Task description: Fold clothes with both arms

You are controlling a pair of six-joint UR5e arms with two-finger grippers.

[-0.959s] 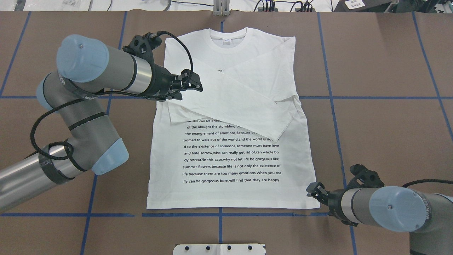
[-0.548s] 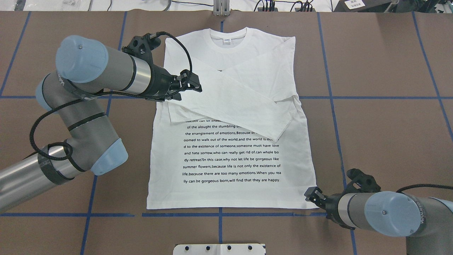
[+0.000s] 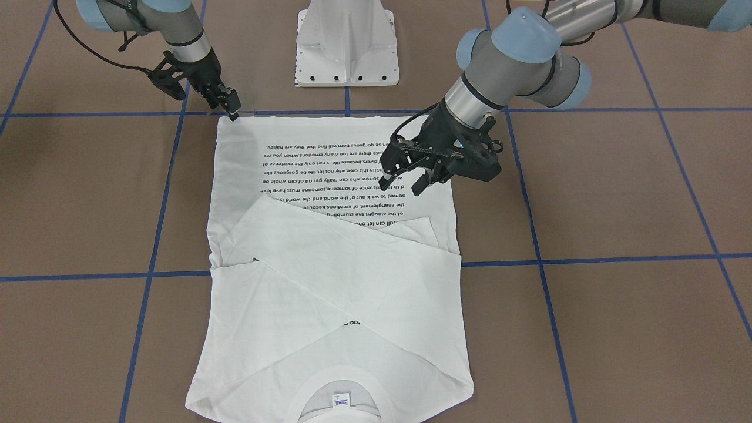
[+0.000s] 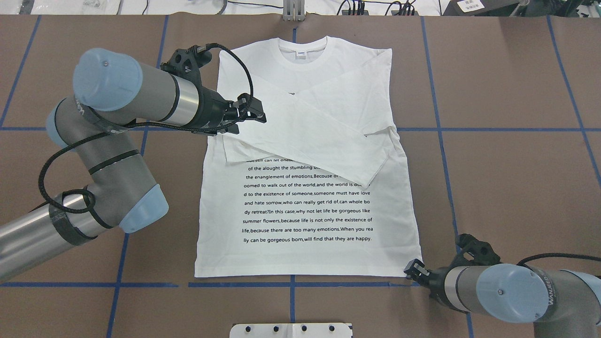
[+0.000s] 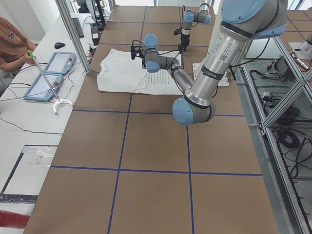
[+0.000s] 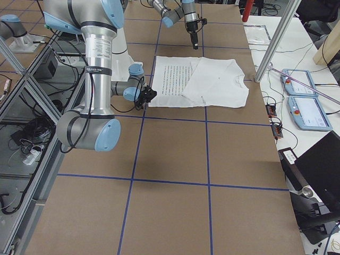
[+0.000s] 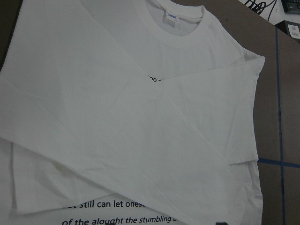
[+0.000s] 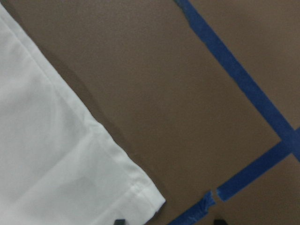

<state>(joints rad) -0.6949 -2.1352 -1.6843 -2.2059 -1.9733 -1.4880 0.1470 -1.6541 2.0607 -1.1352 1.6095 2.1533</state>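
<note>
The white long-sleeved T-shirt lies flat on the brown table, collar far from the robot, both sleeves folded across the chest over the top of the black text. My left gripper hovers open and empty over the folded sleeve at the shirt's left side; in the front-facing view its fingers stand apart. My right gripper is low at the hem's right corner, open. In the right wrist view the shirt corner lies just ahead of the two fingertips. The left wrist view shows the collar and crossed sleeves.
The white pedestal base stands just behind the hem. Blue tape lines grid the brown table. In the exterior left view an operator sits at a side bench with tablets beyond the collar end.
My right gripper has moved down toward the near edge and in to the hem's right corner. My left gripper has drifted very slightly left. The shirt has not moved.
</note>
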